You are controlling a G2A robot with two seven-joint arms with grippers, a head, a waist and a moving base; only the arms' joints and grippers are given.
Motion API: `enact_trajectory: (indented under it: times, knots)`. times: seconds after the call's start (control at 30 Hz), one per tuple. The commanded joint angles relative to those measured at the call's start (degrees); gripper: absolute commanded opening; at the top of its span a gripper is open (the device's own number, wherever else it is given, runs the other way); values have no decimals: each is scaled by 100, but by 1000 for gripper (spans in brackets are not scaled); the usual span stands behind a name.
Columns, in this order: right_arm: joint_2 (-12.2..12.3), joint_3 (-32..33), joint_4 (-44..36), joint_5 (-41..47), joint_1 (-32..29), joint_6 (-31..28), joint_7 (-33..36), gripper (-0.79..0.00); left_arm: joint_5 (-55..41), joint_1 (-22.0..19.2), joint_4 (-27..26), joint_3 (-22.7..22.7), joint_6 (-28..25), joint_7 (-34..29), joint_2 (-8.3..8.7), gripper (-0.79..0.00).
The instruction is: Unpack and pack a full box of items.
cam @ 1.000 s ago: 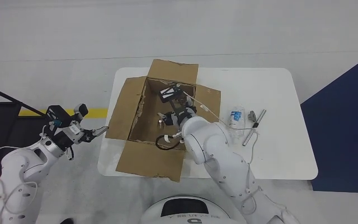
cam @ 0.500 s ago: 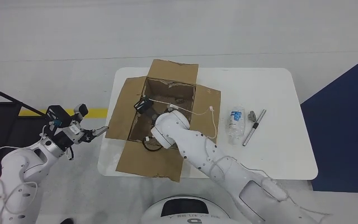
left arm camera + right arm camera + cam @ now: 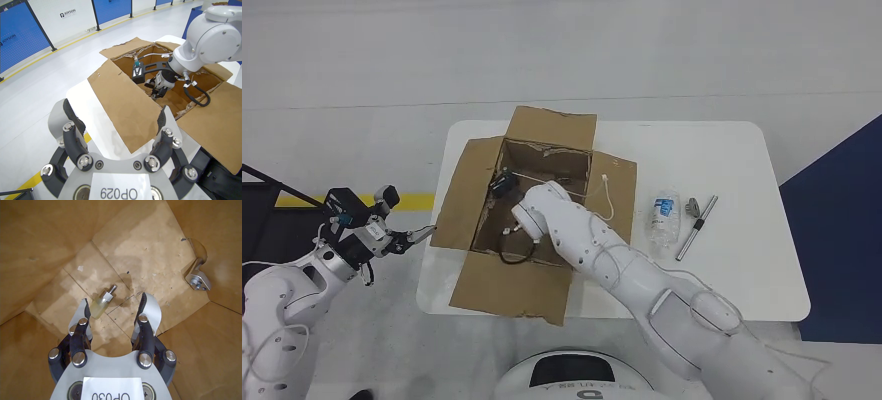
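White table (image 3: 722, 200) w/ cardboard box (image 3: 482, 175): right gripper (image 3: 114, 297) down inside, jaws apart by small cylinder (image 3: 103, 303); left gripper (image 3: 114, 104) agape off-table

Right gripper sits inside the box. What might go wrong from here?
The cylinder lies close by one finger of the open right gripper, not centred, so closing may knock it rolling. The arm's black cable hangs by the torn edge of the box and might snag on the way out.

Box walls (image 3: 37, 237) tight around tool (image 3: 114, 298)
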Motion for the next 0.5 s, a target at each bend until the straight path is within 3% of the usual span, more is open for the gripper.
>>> enact_trajectory:
  times: [0.0,0.2,0.33,0.37,0.47]
  knots:
    - [-83,-36,282,120,83,-31,-38,-363,0,0,0,0,0,0,0,0]
    - [-330,-151,918,357,294,-45,-160,-425,0,0,0,0,0,0,0,0]
    - [-445,-160,1205,436,402,83,-259,-650,0,0,0,0,0,0,0,0]
    - [-467,-159,1245,451,418,115,-283,-760,0,0,0,0,0,0,0,0]
    - [-510,-142,1272,452,457,233,-355,-785,0,0,0,0,0,0,0,0]
